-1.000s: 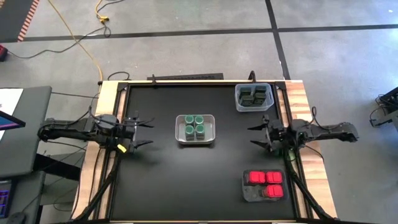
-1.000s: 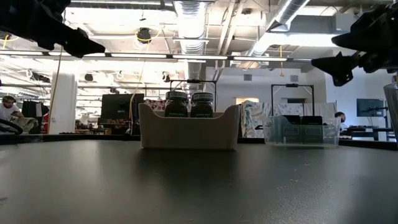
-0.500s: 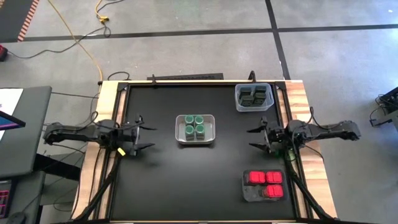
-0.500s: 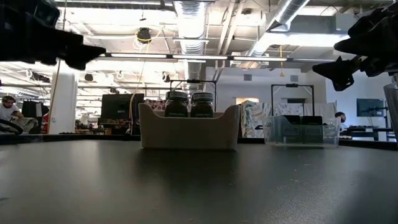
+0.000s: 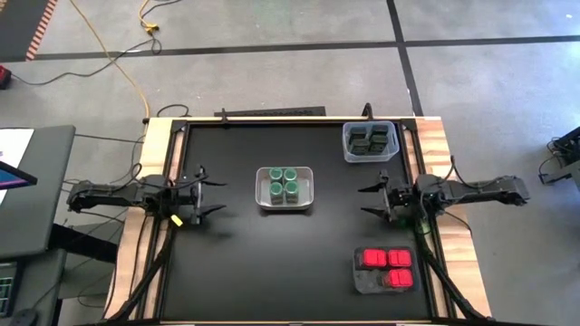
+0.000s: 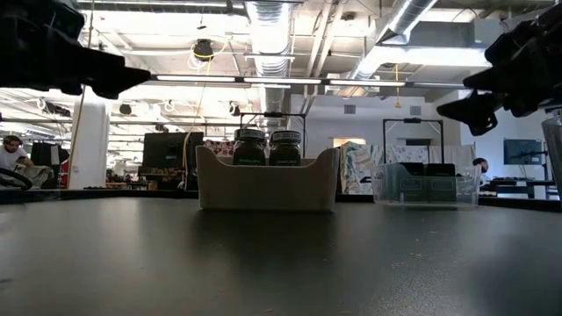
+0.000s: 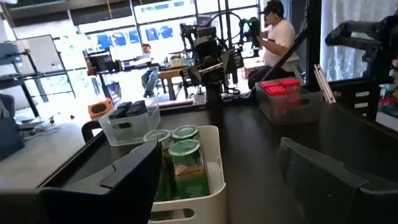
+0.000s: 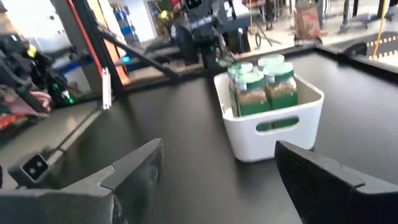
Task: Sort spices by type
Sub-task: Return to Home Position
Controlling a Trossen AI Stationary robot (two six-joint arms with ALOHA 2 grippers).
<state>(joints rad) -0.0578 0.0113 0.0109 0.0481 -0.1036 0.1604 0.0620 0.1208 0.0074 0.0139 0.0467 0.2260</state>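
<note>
Sorting looks complete: green-lidded jars (image 5: 284, 186) sit in the white bin (image 5: 259, 191) at the centre of the tabletop (image 5: 236, 263). Dark tins (image 5: 370, 139) fill the clear bin (image 5: 347, 143) at one right corner, and red boxes (image 5: 387, 264) the grey tray (image 5: 359, 282) near the other. The left gripper (image 5: 213, 193) and right gripper (image 5: 365, 201) hover by their edges, fingers wide, empty.

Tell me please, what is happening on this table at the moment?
Nothing is being handled. The spices look sorted: green-lidded jars in the white bin at the centre, dark tins in the clear bin, red boxes in the grey tray. The left tool and the right tool hang open and empty at the table's two sides.
</note>
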